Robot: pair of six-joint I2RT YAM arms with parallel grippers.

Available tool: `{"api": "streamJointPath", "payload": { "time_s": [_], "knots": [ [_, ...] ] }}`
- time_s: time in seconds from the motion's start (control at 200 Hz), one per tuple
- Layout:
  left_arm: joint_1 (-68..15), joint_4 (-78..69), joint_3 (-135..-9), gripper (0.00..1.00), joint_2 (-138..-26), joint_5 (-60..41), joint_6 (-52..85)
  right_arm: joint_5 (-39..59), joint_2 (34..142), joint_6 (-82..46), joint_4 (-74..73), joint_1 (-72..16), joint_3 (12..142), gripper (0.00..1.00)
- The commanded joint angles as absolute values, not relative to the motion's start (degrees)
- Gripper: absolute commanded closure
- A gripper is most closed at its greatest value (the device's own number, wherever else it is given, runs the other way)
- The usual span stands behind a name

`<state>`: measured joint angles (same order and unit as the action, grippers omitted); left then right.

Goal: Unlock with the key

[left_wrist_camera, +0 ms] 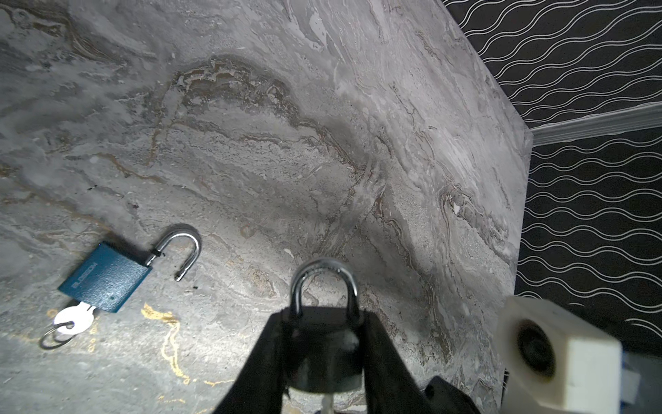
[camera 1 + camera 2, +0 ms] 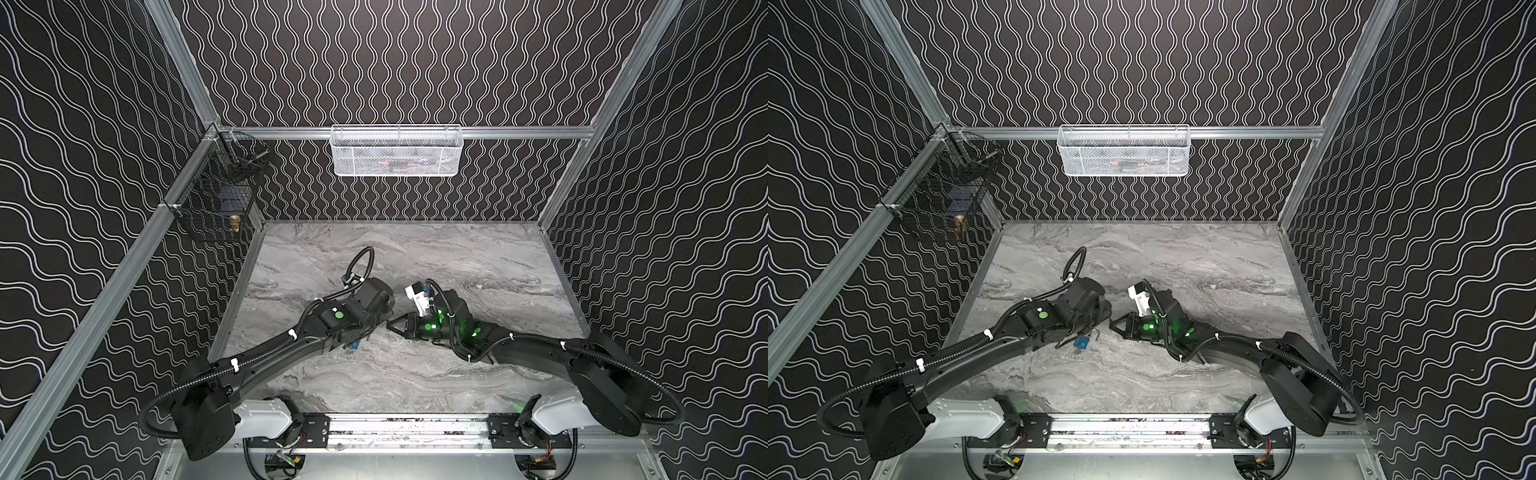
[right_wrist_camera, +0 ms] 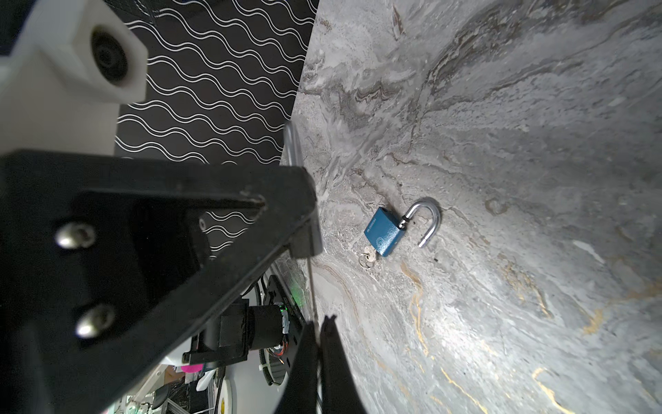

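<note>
My left gripper (image 1: 324,315) is shut on the body of a black padlock (image 1: 322,353), whose silver shackle (image 1: 324,272) is closed and points away from the wrist. A silver key (image 1: 327,403) pokes out under the lock body. In the right wrist view the key (image 3: 311,286) is a thin edge-on line running from the lock down into my right gripper (image 3: 318,322), which is shut on it. In both top views the right gripper (image 2: 388,325) (image 2: 1111,326) meets the left wrist at mid-table, and the black padlock is hidden there.
A blue padlock (image 1: 105,277) (image 3: 385,233) (image 2: 1081,343) lies on the marble table (image 2: 457,257) with its shackle swung open and its own key and ring in the keyhole. A white mesh basket (image 2: 397,151) hangs on the back wall, a black wire basket (image 2: 216,199) at the back left.
</note>
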<state>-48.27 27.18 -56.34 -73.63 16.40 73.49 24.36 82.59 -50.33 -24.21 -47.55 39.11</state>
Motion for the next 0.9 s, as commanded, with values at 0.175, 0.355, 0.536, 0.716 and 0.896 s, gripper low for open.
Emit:
{"api": "streamJointPath", "payload": {
  "time_s": [0.175,0.355,0.536,0.716,0.896],
  "knots": [
    [-48.3,28.6,-55.9,1.00,-73.0,17.1,74.9,21.8,80.0,-49.9,-23.9,-47.2,40.1,1.00],
    [-48.3,26.1,-56.0,1.00,-73.0,14.4,78.1,19.5,79.6,-51.9,-26.5,-48.2,38.0,1.00],
    [-48.3,25.3,-56.4,1.00,-73.2,14.3,79.9,19.2,79.7,-51.7,-26.4,-49.3,37.8,1.00],
    [-48.2,27.0,-57.1,1.00,-72.1,16.2,80.1,18.9,78.4,-50.8,-23.8,-49.9,36.9,1.00],
    [-48.2,27.6,-57.1,1.00,-71.4,16.7,80.3,18.1,78.6,-50.3,-22.9,-50.6,37.3,1.00]
  ]
}}
